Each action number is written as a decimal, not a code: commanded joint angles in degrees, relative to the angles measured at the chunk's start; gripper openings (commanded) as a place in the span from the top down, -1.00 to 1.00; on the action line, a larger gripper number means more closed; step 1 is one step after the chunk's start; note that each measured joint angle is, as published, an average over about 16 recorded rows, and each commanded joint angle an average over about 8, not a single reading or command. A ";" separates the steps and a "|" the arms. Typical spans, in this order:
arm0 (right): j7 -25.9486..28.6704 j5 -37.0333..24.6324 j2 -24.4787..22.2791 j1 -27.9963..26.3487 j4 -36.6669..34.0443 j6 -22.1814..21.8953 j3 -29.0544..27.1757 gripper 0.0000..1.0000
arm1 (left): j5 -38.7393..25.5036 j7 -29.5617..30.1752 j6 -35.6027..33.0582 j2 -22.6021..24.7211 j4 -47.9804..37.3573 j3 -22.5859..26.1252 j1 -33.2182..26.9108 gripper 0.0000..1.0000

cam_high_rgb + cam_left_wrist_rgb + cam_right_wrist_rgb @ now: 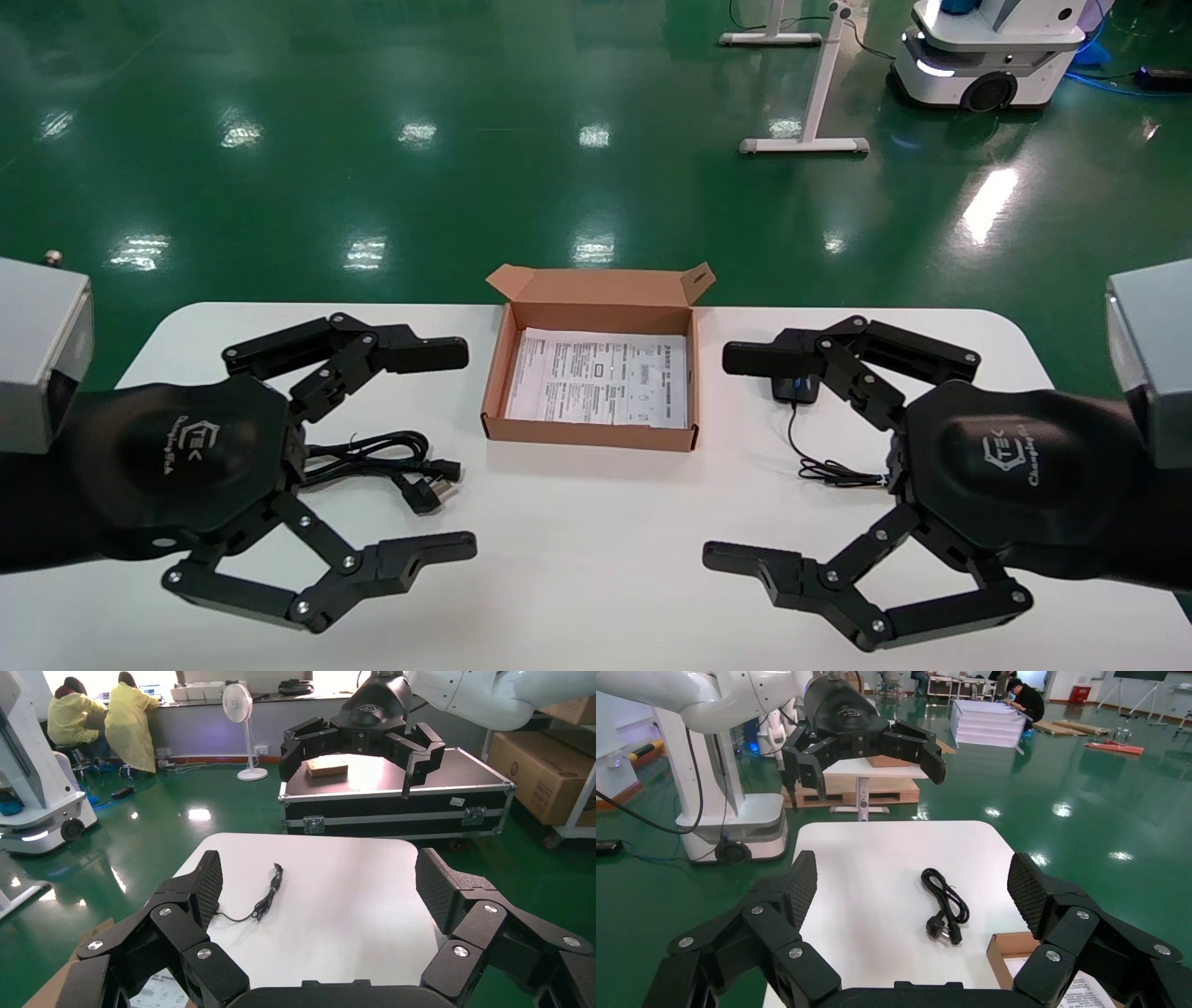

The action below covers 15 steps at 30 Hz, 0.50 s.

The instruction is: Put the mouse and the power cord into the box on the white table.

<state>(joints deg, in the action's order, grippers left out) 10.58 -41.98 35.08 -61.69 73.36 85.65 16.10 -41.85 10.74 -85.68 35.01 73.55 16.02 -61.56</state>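
Left gripper [442, 452] is hovering with fingers spread wide, holding nothing, above the power cord [391, 463] lying on the white table [596, 559]. Right gripper [745, 457] is likewise spread and empty, its far finger over the mouse [796, 390]. The box [596, 377] is sitting open between them, nothing packed. Task looks unstarted; next likely means lowering one gripper around its item.

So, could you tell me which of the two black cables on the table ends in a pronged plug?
The power cord, the thick coiled one under the left gripper. The mouse's thin cable lies by the right gripper.
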 commanded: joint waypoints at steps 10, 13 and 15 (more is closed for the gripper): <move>0.00 0.00 0.00 0.00 0.00 0.00 0.00 -1.00 | 0.00 0.00 0.00 0.00 0.00 0.00 0.00 -1.00; 0.00 0.00 0.00 0.00 0.00 0.00 0.00 -1.00 | 0.00 0.00 0.00 0.00 0.00 0.00 0.00 -1.00; 0.00 0.00 0.00 0.00 0.00 0.00 0.00 -1.00 | 0.00 0.00 0.00 0.00 0.00 0.00 0.00 -1.00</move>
<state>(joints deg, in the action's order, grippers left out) 10.59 -41.97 35.08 -61.69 73.37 85.65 16.10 -41.89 10.72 -85.66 35.05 73.50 16.05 -61.59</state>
